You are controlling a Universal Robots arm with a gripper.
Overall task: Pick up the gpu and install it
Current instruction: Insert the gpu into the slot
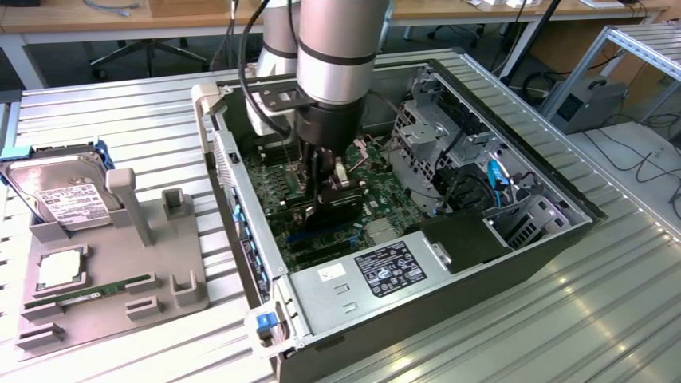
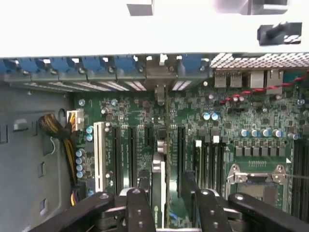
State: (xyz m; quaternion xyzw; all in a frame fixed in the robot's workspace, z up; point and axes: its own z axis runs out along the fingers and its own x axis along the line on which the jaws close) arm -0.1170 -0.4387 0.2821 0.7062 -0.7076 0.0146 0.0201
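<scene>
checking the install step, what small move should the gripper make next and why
Probably a straight lift out of the case. The gripper stands open around the gpu, which sits upright on edge in a motherboard slot, its bracket end toward the rear slot covers. Whether it is fully seated cannot be told.

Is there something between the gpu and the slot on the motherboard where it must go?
Nothing visible. The gpu stands on edge among the motherboard slots inside the computer case, its bracket end toward the rear openings. The gripper is open, its fingers on either side of the card.
</scene>
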